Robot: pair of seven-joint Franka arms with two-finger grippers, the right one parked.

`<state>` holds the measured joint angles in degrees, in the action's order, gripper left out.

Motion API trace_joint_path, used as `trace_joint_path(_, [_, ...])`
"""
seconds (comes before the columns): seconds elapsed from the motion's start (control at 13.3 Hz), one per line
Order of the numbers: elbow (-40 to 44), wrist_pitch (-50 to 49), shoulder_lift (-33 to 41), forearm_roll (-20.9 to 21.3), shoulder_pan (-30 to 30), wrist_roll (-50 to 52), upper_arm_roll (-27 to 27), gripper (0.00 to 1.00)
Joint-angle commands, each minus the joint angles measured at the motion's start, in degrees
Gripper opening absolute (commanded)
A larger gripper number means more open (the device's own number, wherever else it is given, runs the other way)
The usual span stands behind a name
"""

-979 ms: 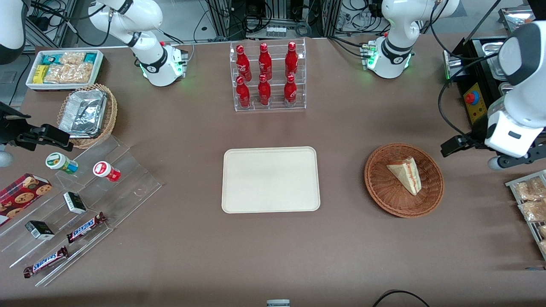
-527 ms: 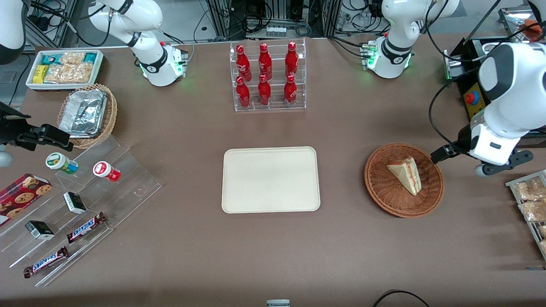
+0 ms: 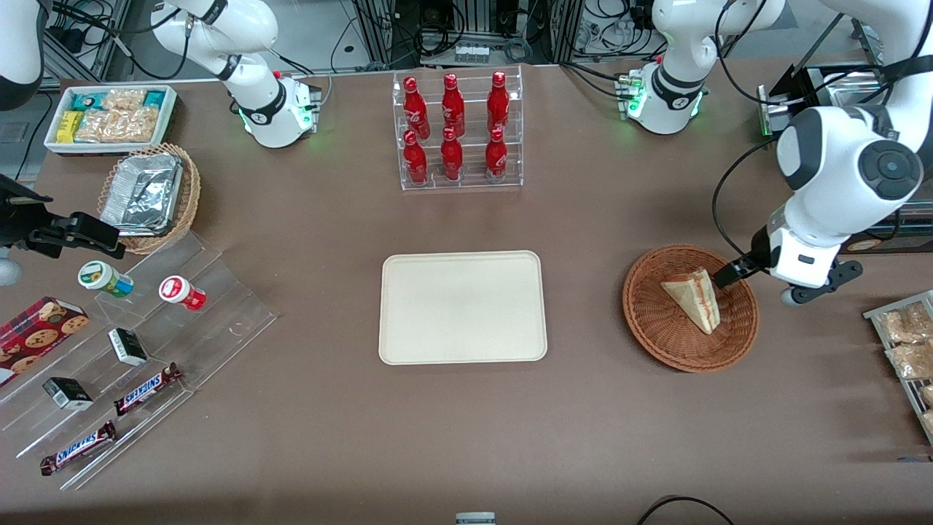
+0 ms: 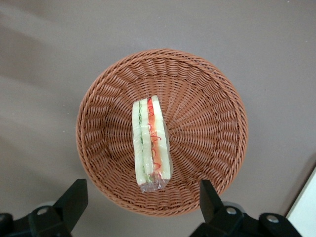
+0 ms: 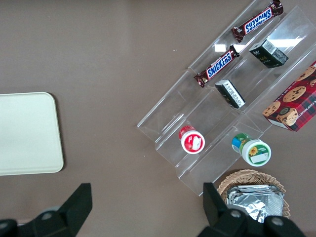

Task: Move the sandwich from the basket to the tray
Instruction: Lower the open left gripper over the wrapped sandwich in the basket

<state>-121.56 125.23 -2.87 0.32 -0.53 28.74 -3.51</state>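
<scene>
The sandwich is a pale bread wedge in clear wrap that lies in the round reddish-brown basket, its pink-red and green filling showing along the cut side. My left gripper hovers above the basket's rim on the side toward the working arm's end, open and holding nothing. In the left wrist view the gripper has its black fingers spread wide, just outside the basket rim, and the sandwich's wrapped end points at the gap between them. The cream tray lies bare at mid-table.
A clear rack of red bottles stands farther from the camera than the tray. A wire rack of snack packets sits at the working arm's end. Acrylic steps with snacks, a tan basket of foil trays and a white bin lie toward the parked arm's end.
My left arm has swung in from the working arm's end of the table toward the basket, and the gripper now hangs over its rim. The sandwich has not moved.
</scene>
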Motion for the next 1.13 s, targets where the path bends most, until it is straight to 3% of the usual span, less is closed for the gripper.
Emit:
trace_joint_path(0.0, [-3.0, 3.0, 0.6, 0.4, 0.4, 3.9, -0.3, 1.00])
trace_joint_path(1.05, [-4.4, 10.3, -9.4, 0.3, 0.1, 10.3, -1.1, 1.00])
